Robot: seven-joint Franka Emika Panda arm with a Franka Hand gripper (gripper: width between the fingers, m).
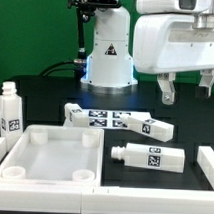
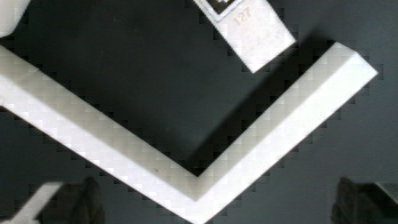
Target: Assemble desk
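Lying in the lower left of the exterior view, the desk top [image 1: 50,153] is resting hollow side up on the black table [image 1: 35,93]. Its rimmed well is showing only bare white floor and round sockets at the four corners.

An upright leg [image 1: 9,108] is standing at the left edge of that frame, near the tray's far corner. A second leg [image 1: 95,117] and a third leg [image 1: 149,126] are lying apart across the middle. A fourth leg [image 1: 148,155] is lying lower right of centre, apart from the tray.

The gripper [image 1: 188,88] is hanging in the upper right, its fingers spread and grasping nothing. The robot base [image 1: 109,57] is standing at upper centre.

A white bar [image 1: 206,161] is being cut off by the right edge. In the wrist view an angled white bar [image 2: 107,130] is crossing the frame — I cannot tell whether it is the same piece. A tagged leg [image 2: 246,25] is being cropped there, and the dark fingertips [image 2: 63,203] are showing only as blurs.
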